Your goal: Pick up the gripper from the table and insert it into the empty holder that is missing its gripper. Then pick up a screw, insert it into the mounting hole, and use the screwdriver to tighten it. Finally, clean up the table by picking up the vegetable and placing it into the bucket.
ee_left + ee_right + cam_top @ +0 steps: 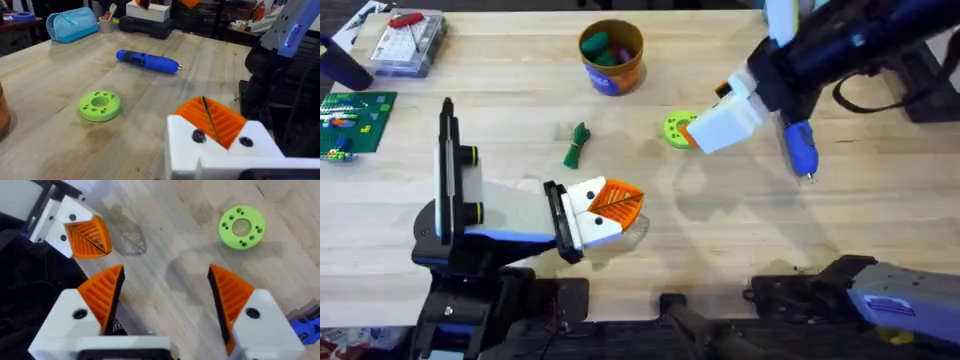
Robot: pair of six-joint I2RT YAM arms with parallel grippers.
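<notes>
- The left gripper (615,205) is closed with nothing in it, low over the tabletop (720,250).
- The right gripper (165,292) is wide open and empty, up above the green disc (241,226).
- The blue screwdriver (801,148) lies flat near the disc.
- The dark-green vegetable (577,145) lies on the wood, apart from the orange bucket (612,58).
- A clear plastic box (408,44) sits at the far left corner.
</notes>
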